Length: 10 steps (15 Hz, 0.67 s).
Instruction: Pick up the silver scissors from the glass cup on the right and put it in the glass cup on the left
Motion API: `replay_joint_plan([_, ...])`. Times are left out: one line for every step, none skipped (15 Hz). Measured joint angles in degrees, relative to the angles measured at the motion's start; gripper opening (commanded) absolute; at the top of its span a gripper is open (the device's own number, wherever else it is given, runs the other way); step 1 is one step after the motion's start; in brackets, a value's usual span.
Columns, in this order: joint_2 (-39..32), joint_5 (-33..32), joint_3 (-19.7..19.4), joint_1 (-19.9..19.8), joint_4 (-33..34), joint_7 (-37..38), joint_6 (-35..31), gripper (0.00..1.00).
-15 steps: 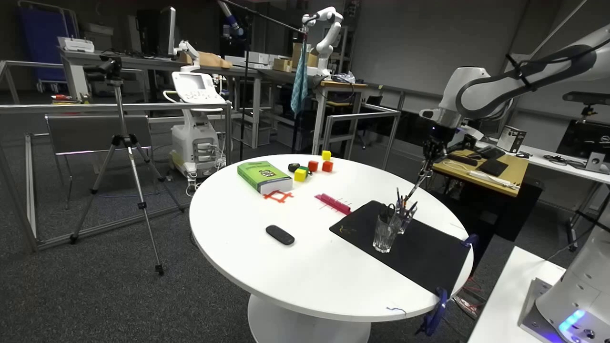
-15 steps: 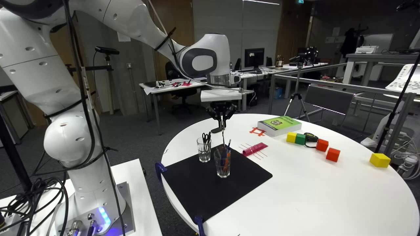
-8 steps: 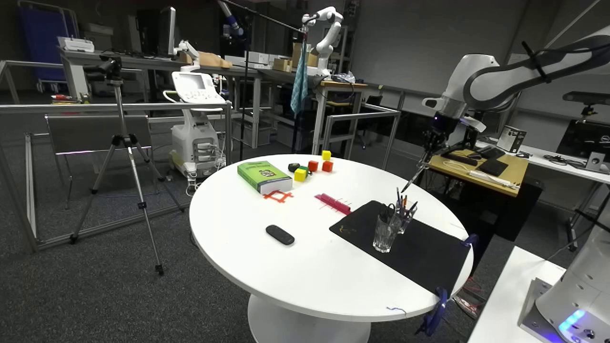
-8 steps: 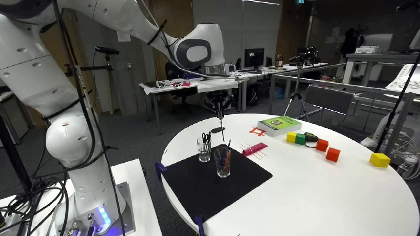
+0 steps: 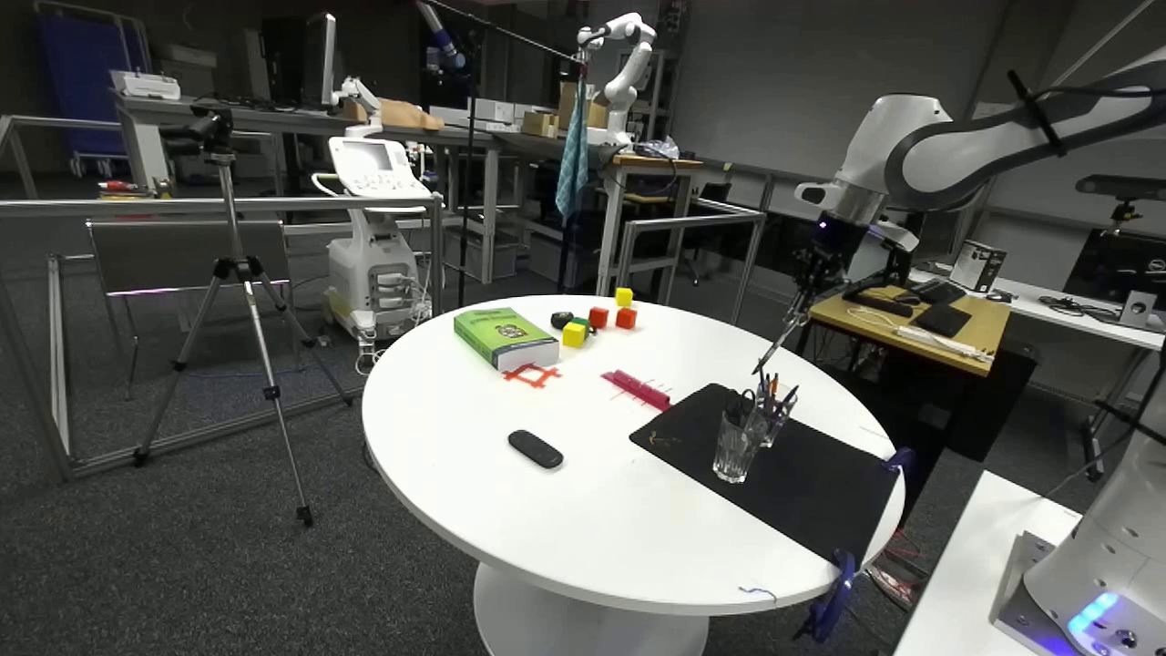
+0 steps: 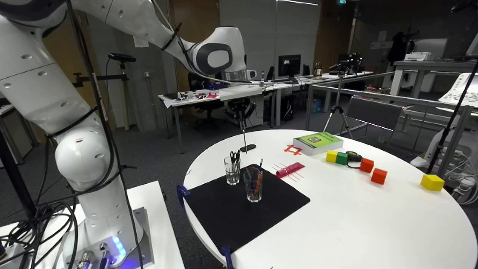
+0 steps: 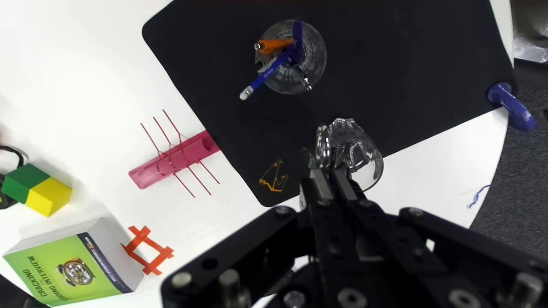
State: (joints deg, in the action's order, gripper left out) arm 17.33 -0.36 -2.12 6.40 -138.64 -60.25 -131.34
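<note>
Claw [image 6: 242,125] clamped on tilted silver scissors [image 6: 245,142]; straighten, line up over left glass cup [image 6: 232,175], just below frame centre, lower.

Silver scissors [image 7: 324,147] — held aloft, tip slanting down — outside both glass cups [image 6: 253,195]

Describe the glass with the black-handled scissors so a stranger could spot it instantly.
Find the round white table, then the black mat on it, where the glass stands. Black scissors handles rise above its rim, whereas the neighbouring tumbler holds a blue pencil.
</note>
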Motion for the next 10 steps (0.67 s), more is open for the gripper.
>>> replay_joint_plan([-0.1,0.1,0.3,0.5,0.0,0.0,0.1,0.01])
replay_joint_plan([-0.3,0.3,0.7,1.0,0.0,0.0,0.2,0.01])
replay_joint_plan([-0.4,0.6,1.1,1.4,0.0,0.0,0.3,0.01])
replay_joint_plan([-0.6,1.2,1.4,1.9,0.0,0.0,0.4,0.01])
replay_joint_plan([-0.7,1.9,1.8,2.2,0.0,0.0,0.5,0.01])
replay_joint_plan([-0.9,2.6,1.9,2.7,0.0,0.0,0.5,0.01])
replay_joint_plan([-1.2,3.5,2.1,3.0,0.0,0.0,0.5,0.01])
replay_joint_plan([-1.4,4.2,2.2,3.3,0.0,0.0,0.5,0.06])
replay_joint_plan([-1.6,4.2,2.3,3.3,0.0,0.0,0.5,0.06])
replay_joint_plan([-1.7,4.2,2.3,3.3,-0.1,0.0,0.5,0.06])
